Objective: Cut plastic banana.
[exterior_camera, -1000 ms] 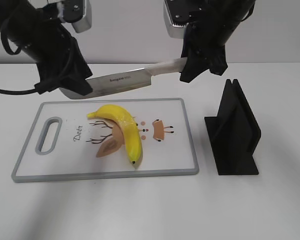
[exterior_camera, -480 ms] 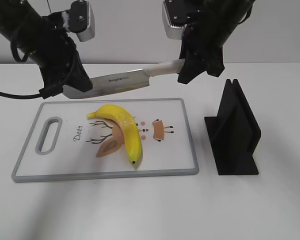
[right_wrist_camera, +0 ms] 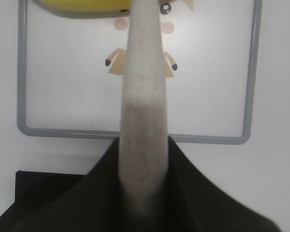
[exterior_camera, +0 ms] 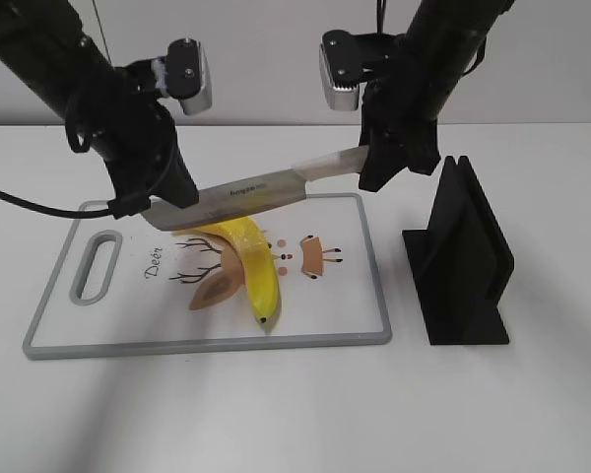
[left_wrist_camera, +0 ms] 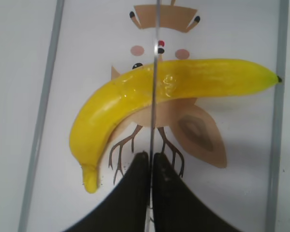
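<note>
Black stand [exterior_camera: 460,258] beside cutting board [exterior_camera: 355,330].

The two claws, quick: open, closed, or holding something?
Left claw: closed on the tip end of the knife blade.
Right claw: closed on the knife's pale handle.

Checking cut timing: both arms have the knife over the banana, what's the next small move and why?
Probably press the knife straight down. The right gripper holds its handle, the left gripper pinches the blade tip, and the left wrist view shows the edge crossing the plastic banana mid-body on the cutting board, uncut.
</note>
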